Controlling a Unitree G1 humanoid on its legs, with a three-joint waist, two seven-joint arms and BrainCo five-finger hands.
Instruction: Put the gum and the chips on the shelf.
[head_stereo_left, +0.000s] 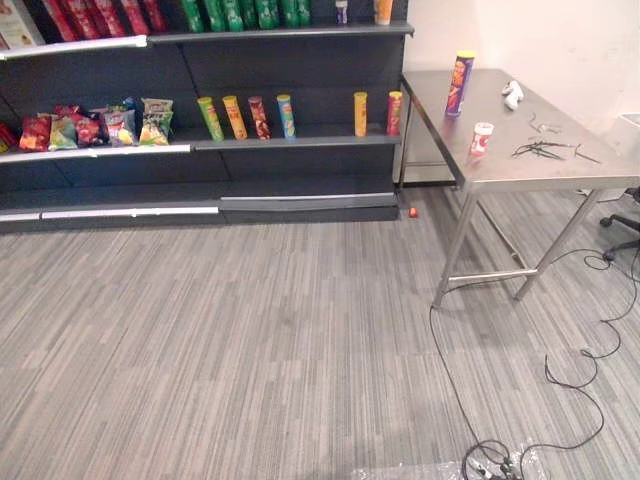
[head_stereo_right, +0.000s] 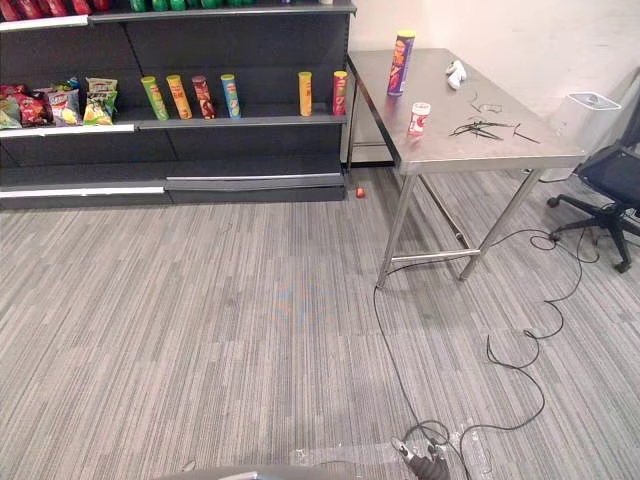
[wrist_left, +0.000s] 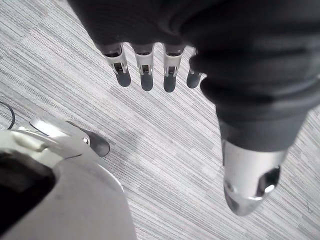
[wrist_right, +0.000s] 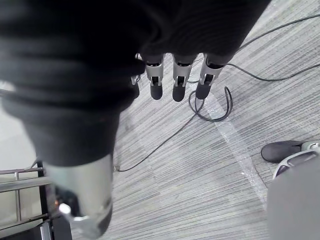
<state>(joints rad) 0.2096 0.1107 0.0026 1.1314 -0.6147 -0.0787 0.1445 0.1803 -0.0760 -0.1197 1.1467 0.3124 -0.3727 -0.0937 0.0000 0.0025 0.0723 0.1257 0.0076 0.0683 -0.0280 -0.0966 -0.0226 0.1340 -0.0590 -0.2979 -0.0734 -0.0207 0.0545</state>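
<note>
steel table (head_stereo_left: 560, 172) well ahead of left hand (wrist_left: 146, 75) and right hand (wrist_right: 178, 86), both slack-fingered and empty, holds chips (head_stereo_left: 460, 84) and gum (head_stereo_left: 481, 138), so a walk-up looks due first.

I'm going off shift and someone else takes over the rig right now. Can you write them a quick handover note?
Hands: left robot hand and right robot hand both hang open and empty over the floor.
Things: chips can stands upright on the table; gum tub stands apart from it, nearer the robot.
Done: nothing yet.
Left: carry both to the shelf.
</note>
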